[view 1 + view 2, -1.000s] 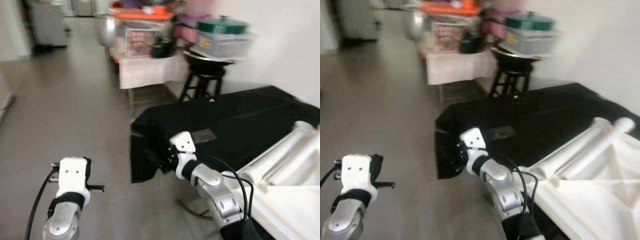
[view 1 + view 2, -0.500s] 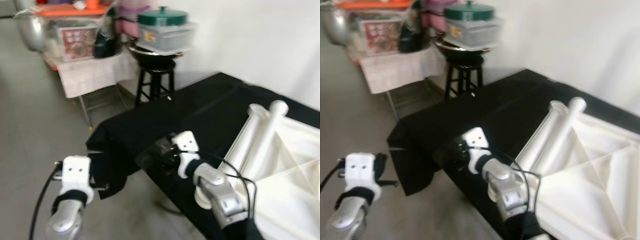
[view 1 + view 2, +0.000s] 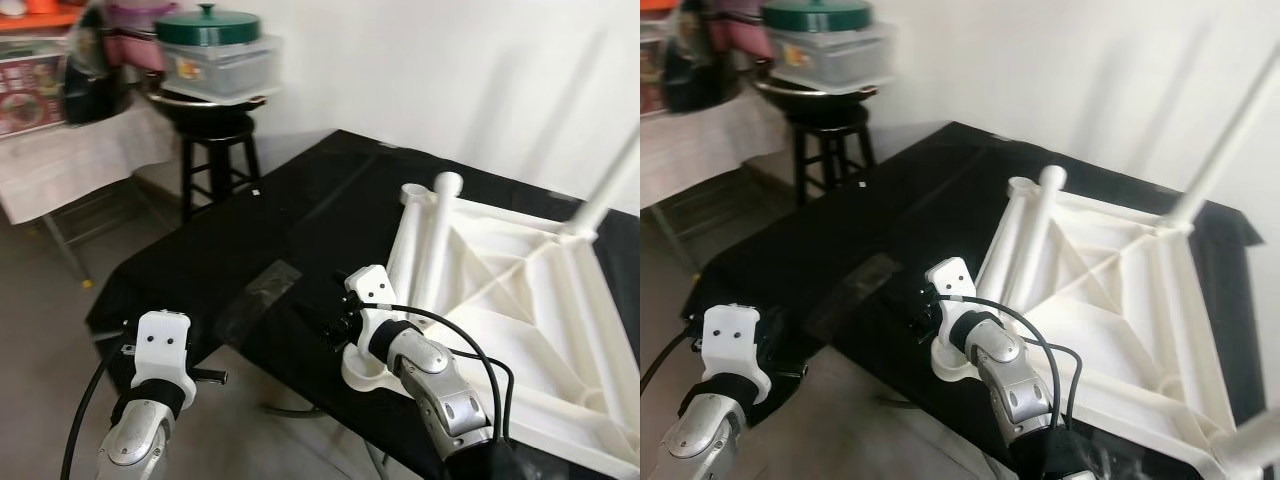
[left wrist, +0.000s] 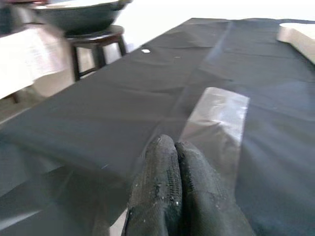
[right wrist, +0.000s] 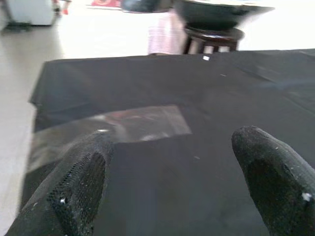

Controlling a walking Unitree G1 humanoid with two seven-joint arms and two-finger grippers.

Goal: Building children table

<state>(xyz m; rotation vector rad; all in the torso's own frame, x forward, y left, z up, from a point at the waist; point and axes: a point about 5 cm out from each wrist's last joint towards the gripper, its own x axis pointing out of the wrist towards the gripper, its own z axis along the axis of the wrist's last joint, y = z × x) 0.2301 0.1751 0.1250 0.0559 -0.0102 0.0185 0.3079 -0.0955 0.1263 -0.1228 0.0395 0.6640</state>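
An upturned white plastic children's table (image 3: 520,290) is seen lying on a black-cloth-covered tabletop (image 3: 300,215), its tubular legs pointing away and upward. The right gripper (image 5: 182,182) is held low over the black cloth, just beside the near corner of the white table, with its fingers spread wide and nothing between them. The left gripper (image 4: 174,191) is held at the tabletop's near edge, its fingers pressed together and empty, near a clear plastic sheet (image 4: 216,115) lying on the cloth.

White table (image 3: 520,290) upside down
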